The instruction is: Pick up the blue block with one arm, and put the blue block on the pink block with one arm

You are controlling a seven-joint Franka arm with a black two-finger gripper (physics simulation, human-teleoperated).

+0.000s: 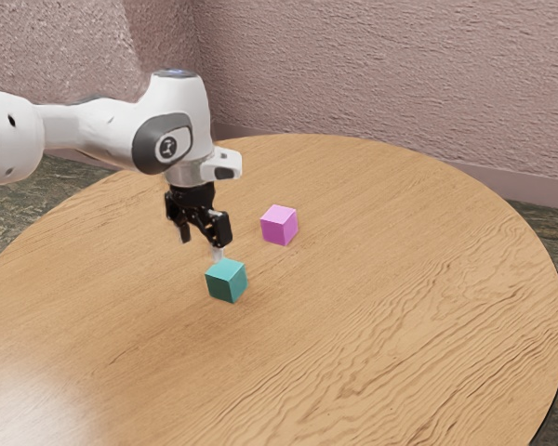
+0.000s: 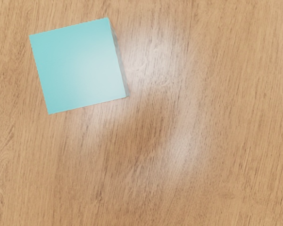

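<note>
In the exterior view, the arm (image 1: 84, 135) reaches in from the exterior view's left over a round wooden table (image 1: 400, 307). The gripper (image 1: 202, 240) hangs above the table with its fingers spread and nothing between them, so it holds nothing. The blue block (image 1: 226, 281), more teal than blue, sits flat on the wood just below the gripper and a little toward the exterior view's right of it, apart from the fingers. The pink block (image 1: 279, 225) rests on the table near the blue block, further toward the exterior view's right and farther back, with a clear gap between the two. Nothing lies on top of it.

In the wrist view, the blue block (image 2: 78, 66) shows its top face, with bare table (image 2: 203, 141) all around it and nothing touching it. It sits off to one side rather than straight under the hand, so the hand does not look centred over it yet.

By my reading, the task is at its very start. The grasp is not yet made, nothing is lifted, and the stacking is undone. What remains is to line up over the blue block, descend, close on it, lift it, carry it to the pink block and set it down on top.
</note>
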